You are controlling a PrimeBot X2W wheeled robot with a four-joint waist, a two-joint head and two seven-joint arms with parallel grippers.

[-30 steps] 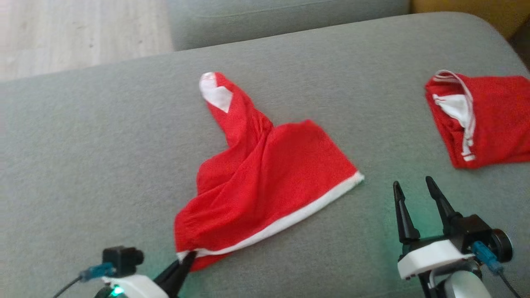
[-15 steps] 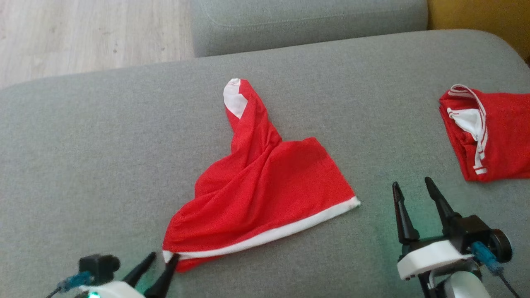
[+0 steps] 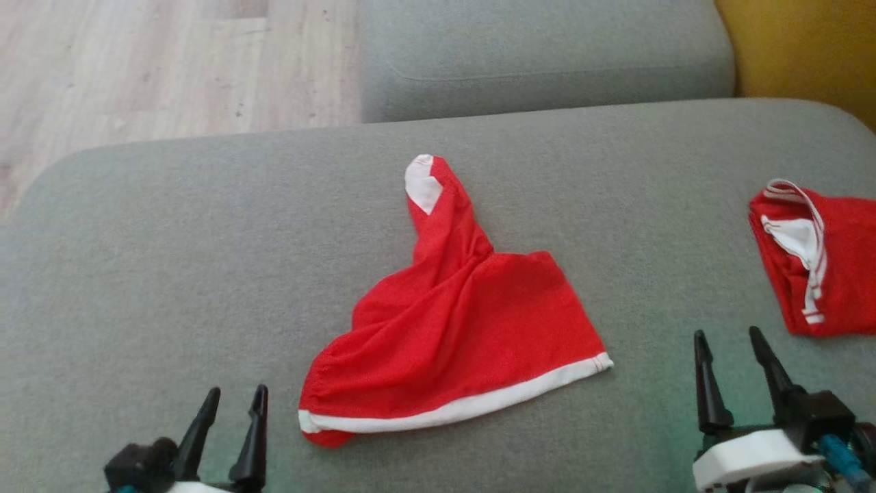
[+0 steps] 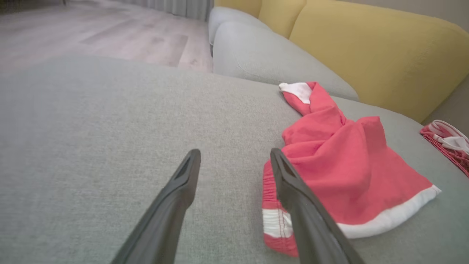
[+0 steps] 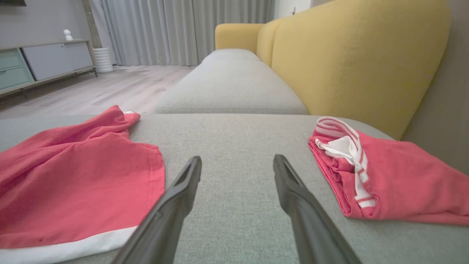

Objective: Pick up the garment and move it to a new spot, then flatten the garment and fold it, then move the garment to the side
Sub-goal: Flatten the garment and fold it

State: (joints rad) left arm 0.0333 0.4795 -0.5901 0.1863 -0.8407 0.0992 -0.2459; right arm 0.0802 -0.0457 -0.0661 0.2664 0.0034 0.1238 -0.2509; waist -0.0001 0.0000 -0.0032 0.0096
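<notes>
Moved: your left gripper (image 3: 238,389) now sits off the garment (image 3: 465,335).
Jaws: both released; right gripper (image 3: 725,331) empty too.
Handling: light, limp; pinch the white hem (image 3: 465,409).

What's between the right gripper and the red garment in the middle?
Bare grey cushion separates the right gripper from the red garment; the head view shows it.

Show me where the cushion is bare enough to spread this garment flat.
Widest bare patch: grey cushion left of the red garment, down to the left hand. A narrower strip lies between that garment and the second red garment, beyond the right hand. Crowded at the right edge.
</notes>
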